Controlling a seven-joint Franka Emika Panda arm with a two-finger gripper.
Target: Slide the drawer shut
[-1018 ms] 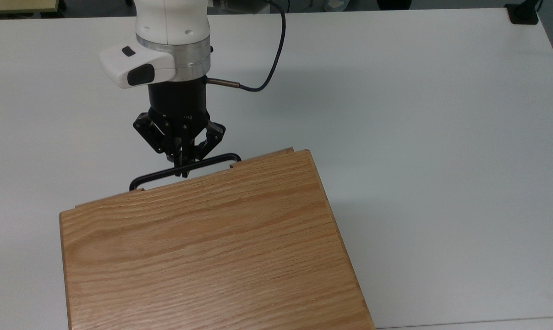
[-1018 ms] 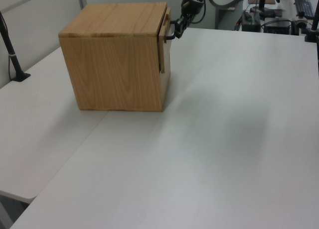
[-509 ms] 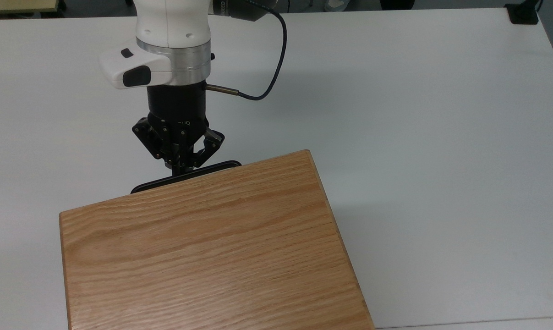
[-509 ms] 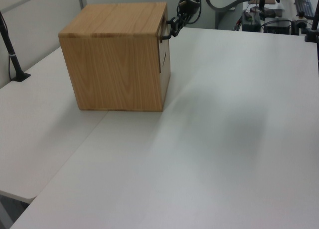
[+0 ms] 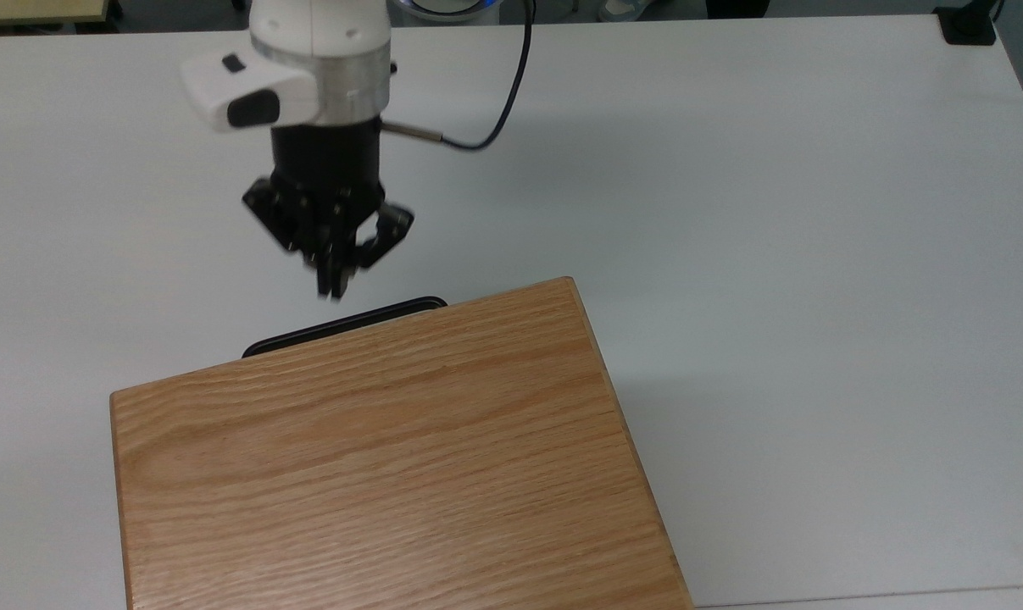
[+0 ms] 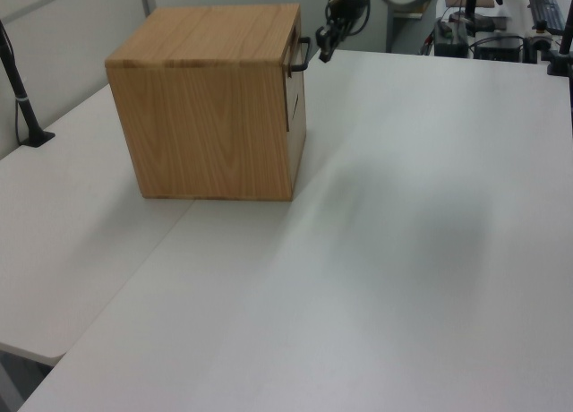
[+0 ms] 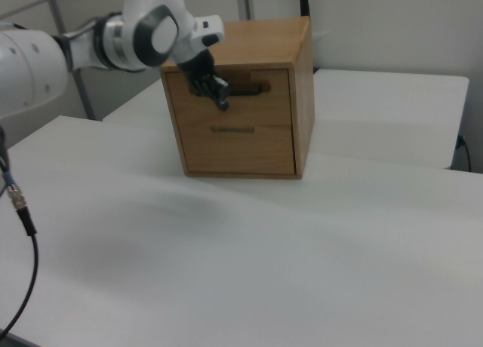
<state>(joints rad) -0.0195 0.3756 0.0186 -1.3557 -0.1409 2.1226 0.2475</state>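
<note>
The gripper (image 6: 323, 54) hangs above the white surface (image 6: 376, 251), just clear of the black bar handle (image 6: 301, 55). The drawer (image 6: 295, 88) sits flush in the oak cabinet (image 6: 210, 107), which stands beside the gripper, on the left view's left.

Oak-grained cabinet (image 5: 392, 457), black handle (image 5: 341, 324), white table (image 5: 774, 212).

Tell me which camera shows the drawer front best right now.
The right view: it faces the drawer head-on, front panel flush in the cabinet, the gripper before its handle. The top view shows just the handle poking past the cabinet top; the left view shows the front edge-on.
</note>
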